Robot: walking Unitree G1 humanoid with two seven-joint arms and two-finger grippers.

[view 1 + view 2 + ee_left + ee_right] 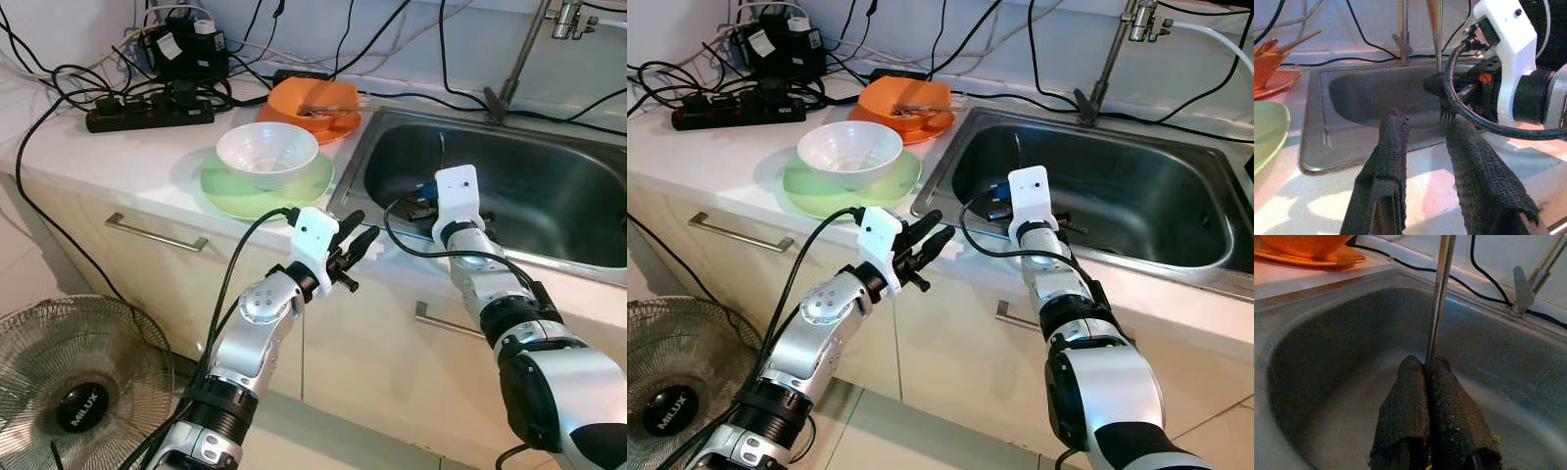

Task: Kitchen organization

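My right gripper (1427,369) hangs over the steel sink (549,186) near its front left corner, shut on a metal fork (1439,298). The fork's handle points away from the fingers, and in the left wrist view its tines (1447,116) point down at the basin. My left gripper (355,235) is open and holds nothing. It hovers at the counter's front edge, just left of the sink, pointing toward the right gripper. On the counter, a white bowl (266,152) sits on a green plate (235,201).
An orange bowl (312,98) with utensils sits on an orange plate behind the white bowl. A black power strip (147,113) and tangled cables lie at the back left. The faucet (519,54) stands behind the sink. A fan (69,382) is on the floor at left.
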